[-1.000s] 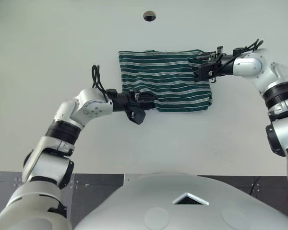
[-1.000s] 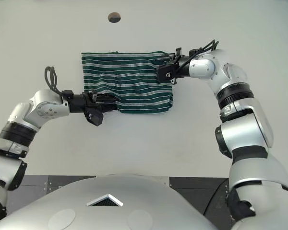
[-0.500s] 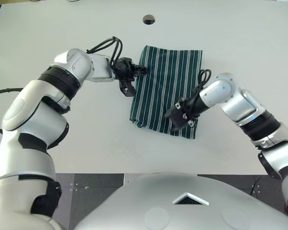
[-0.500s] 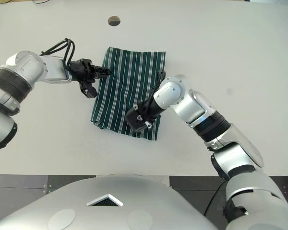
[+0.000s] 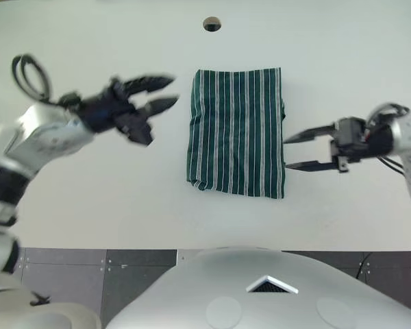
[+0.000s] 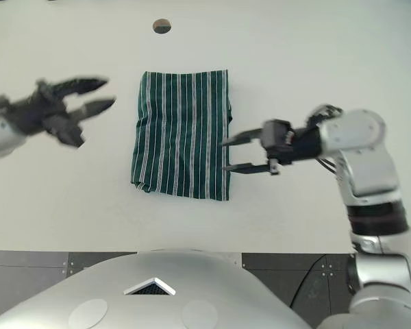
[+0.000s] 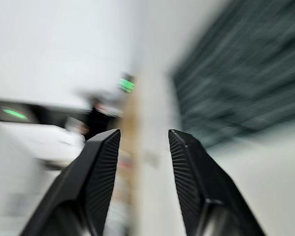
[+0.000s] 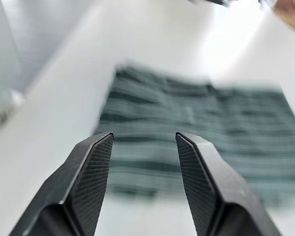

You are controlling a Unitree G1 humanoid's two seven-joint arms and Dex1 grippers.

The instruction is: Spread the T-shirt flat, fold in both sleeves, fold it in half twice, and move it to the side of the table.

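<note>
At the left of the head view, the silver-grey, round-shelled left arm (image 5: 44, 137) has black joint bands, with a black cable loop (image 5: 29, 74) above it. It ends in the black, taper-fingered left gripper (image 5: 170, 91). At the right, the matching silver right arm (image 5: 409, 133) carries thin black cables (image 5: 385, 110) and the black right gripper (image 5: 288, 153). Its fingers (image 8: 91, 184) (seen close) have finely ribbed inner faces.

You seem to be in a lab or test room. The big, plain white desk (image 5: 123, 205) has a round cable hole (image 5: 212, 25) far out past the jaws. Back behind the jaws, below the desk's near edge, are dark grey floor panels (image 5: 137, 271).
</note>
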